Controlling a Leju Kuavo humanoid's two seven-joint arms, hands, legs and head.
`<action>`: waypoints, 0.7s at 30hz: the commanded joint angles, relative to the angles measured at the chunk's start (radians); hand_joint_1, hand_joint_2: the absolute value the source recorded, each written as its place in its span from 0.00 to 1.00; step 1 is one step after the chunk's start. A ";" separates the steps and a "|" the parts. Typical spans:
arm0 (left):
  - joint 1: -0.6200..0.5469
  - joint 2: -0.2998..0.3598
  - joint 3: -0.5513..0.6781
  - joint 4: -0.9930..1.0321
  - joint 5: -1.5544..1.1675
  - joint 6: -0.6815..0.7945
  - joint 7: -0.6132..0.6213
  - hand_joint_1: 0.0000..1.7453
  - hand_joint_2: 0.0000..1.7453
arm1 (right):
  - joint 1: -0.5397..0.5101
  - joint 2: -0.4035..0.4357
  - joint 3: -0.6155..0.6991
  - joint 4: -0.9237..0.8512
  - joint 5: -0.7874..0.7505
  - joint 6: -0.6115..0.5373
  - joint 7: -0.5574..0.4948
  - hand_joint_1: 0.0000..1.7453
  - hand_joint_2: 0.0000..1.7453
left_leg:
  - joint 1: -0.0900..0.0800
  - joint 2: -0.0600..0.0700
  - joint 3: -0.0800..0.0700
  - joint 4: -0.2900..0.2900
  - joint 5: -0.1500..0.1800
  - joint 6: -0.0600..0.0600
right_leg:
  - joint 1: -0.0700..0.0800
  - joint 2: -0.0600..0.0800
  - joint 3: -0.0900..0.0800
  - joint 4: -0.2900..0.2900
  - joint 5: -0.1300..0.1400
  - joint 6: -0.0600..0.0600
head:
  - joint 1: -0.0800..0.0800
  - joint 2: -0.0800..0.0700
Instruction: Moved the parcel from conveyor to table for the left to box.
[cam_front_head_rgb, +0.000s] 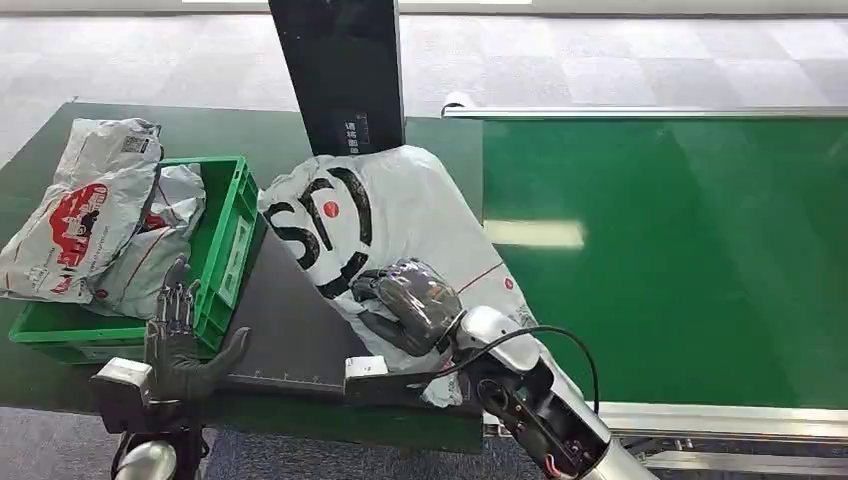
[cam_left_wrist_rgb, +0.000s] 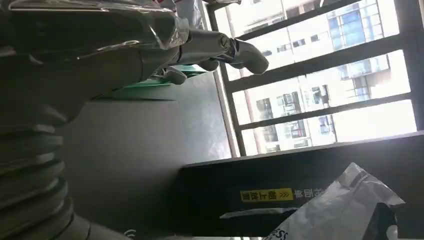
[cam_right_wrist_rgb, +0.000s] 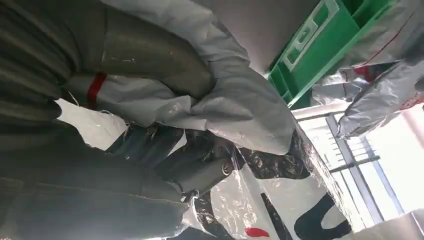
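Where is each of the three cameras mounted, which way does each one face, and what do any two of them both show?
Head view: high on the body, looking down at the table; both arms, left hand open by the green crate, right hand gripping the white parcel.
Left wrist view: behind the left hand, facing windows.
Right wrist view: behind the right hand, on the parcel.
Shared: head and right wrist views both show parcel and crate.

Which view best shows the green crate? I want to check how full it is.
The head view: the green crate shows whole, parcels piled high inside. The right wrist view catches one corner; the left wrist view, a green sliver.
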 joint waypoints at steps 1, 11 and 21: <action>-0.018 -0.001 0.014 0.049 0.000 -0.004 0.006 0.00 1.00 | -0.052 0.003 0.085 0.060 -0.043 0.018 -0.019 1.00 1.00 | 0.001 0.000 0.000 -0.001 0.000 0.000 | 0.001 0.002 0.000 -0.001 0.001 0.000 | 0.000 0.000; -0.019 -0.001 0.013 0.049 0.000 -0.004 0.006 0.00 1.00 | -0.055 0.003 0.087 0.065 -0.047 0.018 -0.014 1.00 1.00 | 0.000 0.000 0.000 -0.001 0.000 0.000 | 0.000 0.001 0.000 -0.001 0.001 0.000 | 0.000 0.000; 0.001 -0.004 0.014 0.049 -0.003 -0.007 0.003 0.00 1.00 | -0.030 -0.011 -0.013 0.099 -0.081 -0.042 0.016 0.00 1.00 | 0.000 -0.001 0.001 -0.001 0.001 0.000 | 0.000 0.000 0.001 -0.002 0.001 0.000 | 0.000 0.000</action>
